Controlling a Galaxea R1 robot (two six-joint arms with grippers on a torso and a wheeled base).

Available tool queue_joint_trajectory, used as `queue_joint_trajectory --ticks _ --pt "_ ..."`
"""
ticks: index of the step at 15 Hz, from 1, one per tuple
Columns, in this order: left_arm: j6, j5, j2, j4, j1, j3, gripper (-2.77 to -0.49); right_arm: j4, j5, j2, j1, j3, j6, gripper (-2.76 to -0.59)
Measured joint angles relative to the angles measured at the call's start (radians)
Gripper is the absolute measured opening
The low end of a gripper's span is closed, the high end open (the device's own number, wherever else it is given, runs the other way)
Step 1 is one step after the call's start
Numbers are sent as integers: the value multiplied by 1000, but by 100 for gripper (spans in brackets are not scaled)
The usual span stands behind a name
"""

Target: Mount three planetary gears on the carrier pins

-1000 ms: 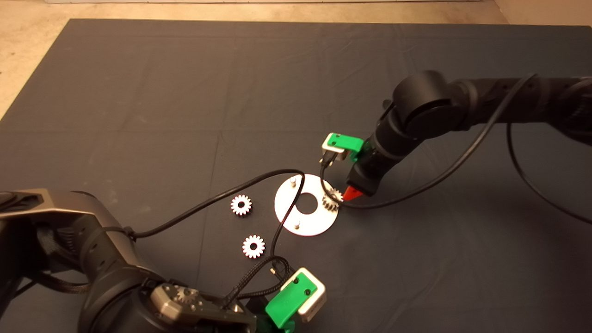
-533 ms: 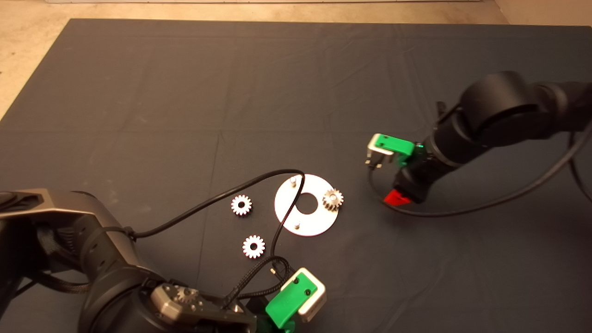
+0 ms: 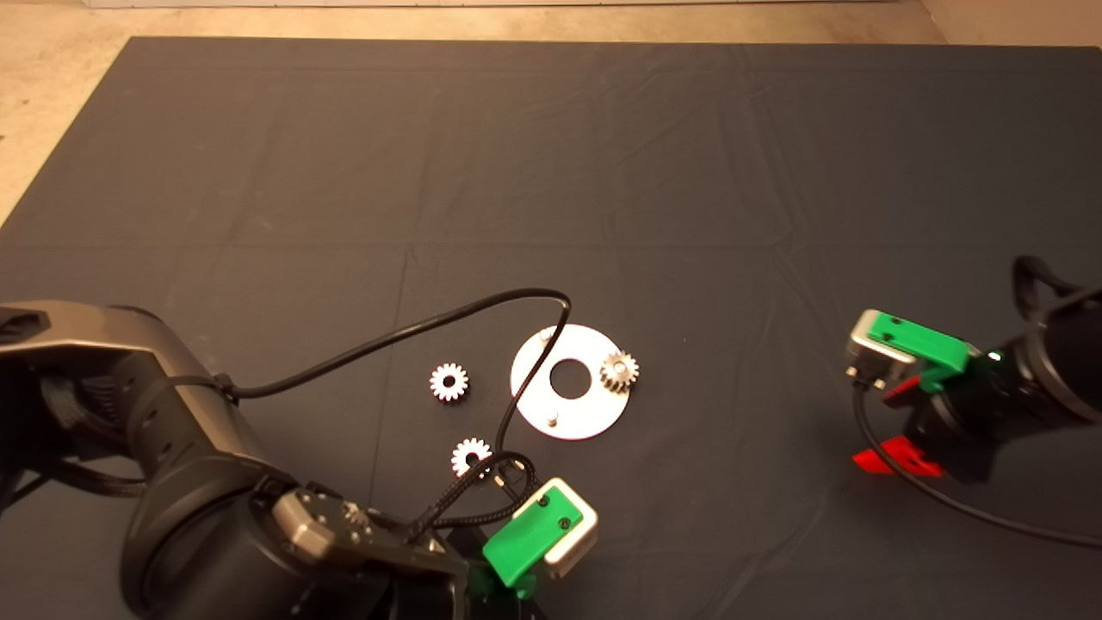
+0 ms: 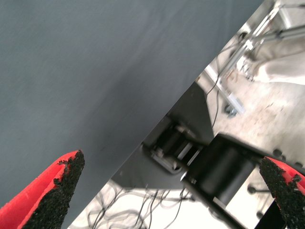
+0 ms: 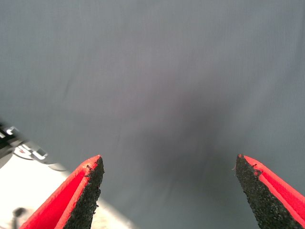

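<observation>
One toothed silvery gear [image 3: 619, 372] pinned

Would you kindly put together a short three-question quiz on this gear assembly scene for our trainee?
1. How many planetary gears sit on the carrier pins of the round plate?
2. True or false: both loose gears lie on the mat, apart from the plate.
3. Which gripper has open jaws? A) left only B) right only C) both

Key:
1. One, the mounted gear; two bare pins remain.
2. True: one gear, another.
3. C: left gripper, right gripper.
</observation>
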Motion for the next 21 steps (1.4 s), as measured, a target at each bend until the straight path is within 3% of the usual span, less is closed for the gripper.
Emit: queue_joint_trajectory --ticks 2,5,9,11,12,13,14,15,17,18,19,21 --pt "20 2 -11 -29 -28 0 -61 0 1 -62 4 63 59 -133" --pt "92 -1 -54 -58 -40 0 -61 -1 3 -81 4 70 85 -133" --pt "268 0 -186 -70 -51 0 -61 -14 5 -82 4 74 98 -133" --pt "366 1 -273 -70 -51 0 -61 -66 5 -81 4 76 124 -133" --pt "409 1 -303 -70 -51 0 -61 -136 6 -81 3 76 185 -133" --pt "432 2 -319 -71 -51 0 -61 -168 17 -80 1 76 208 -133" --pt "441 2 -328 -71 -51 0 -61 -195 41 -78 -10 76 215 -133" --pt "455 2 -333 -71 -51 -1 -61 -226 65 -78 -38 76 220 -133" --pt "478 0 -340 -70 -52 -9 -61 -289 114 -76 -125 76 255 -133" --pt "490 0 -345 -69 -51 -19 -61 -312 139 -72 -152 76 278 -133" --pt "509 0 -345 -69 -51 -32 -61 -324 154 -72 -159 76 282 -133" --pt "534 0 -345 -68 -51 -59 -61 -337 157 -70 -160 76 282 -133"
